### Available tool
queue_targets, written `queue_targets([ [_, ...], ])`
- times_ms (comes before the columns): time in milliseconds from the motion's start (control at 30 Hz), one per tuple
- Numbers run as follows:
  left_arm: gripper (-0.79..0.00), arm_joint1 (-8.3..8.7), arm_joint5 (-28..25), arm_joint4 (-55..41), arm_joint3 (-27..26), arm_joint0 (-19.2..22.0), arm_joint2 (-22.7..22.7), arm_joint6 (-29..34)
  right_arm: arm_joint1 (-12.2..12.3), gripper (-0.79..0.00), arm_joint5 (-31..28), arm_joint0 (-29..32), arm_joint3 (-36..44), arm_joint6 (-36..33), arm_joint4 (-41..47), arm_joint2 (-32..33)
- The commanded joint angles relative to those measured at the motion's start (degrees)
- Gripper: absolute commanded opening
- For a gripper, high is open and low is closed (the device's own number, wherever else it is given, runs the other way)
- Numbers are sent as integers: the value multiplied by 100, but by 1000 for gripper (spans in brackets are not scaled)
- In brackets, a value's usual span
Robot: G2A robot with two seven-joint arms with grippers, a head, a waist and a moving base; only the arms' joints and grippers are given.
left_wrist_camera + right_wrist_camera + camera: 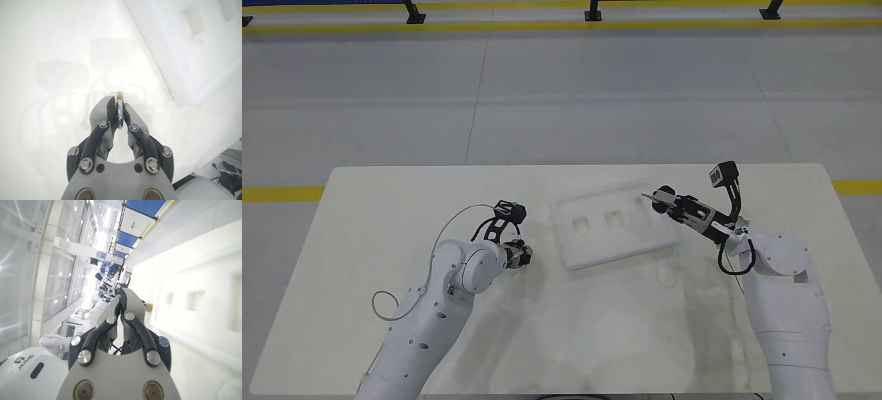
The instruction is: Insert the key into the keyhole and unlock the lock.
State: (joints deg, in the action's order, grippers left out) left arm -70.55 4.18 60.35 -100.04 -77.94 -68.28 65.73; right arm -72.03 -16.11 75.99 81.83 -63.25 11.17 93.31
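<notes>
the left gripper (pixel 119 102) is low over the desk (pixel 642 330), its jaws clamped narrow on the one lock (pixel 119 112). the lock shows edge-on, chrome shackle toward the wrist and brass body at the tips. it is just beside the near left corner of the foam tray (pixel 587 252), apart from its edge. bare desk lies open between the two arms on the near side, and to the left out to the desk's edge.

the single tray lies at mid desk, angled, with three square recesses (pixel 192 300) in a row. one small ring (pixel 201 292) lies on it by the middle recess.

farther on, the right gripper (pixel 660 196) is over the tray's far right corner. its jaws are pressed together on one thin silver key (pixel 648 196), which points left. a strip of desk is free beyond the tray up to the far edge.
</notes>
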Motion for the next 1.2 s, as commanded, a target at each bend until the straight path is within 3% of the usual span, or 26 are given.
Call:
queue_targets([
  [0,-785,4,-3,8,-3,-1,3,-11,0,-785,0,0,0,0,0,0],
  [733,-785,50,5,-229,-401,-76,-165,-279,49,-785,52,151,194,220,75,-91],
  [1167,-785,-18,73,-3531,-853,-452,-811,-1058,163,-785,-298,259,261,-575,747,-159],
])
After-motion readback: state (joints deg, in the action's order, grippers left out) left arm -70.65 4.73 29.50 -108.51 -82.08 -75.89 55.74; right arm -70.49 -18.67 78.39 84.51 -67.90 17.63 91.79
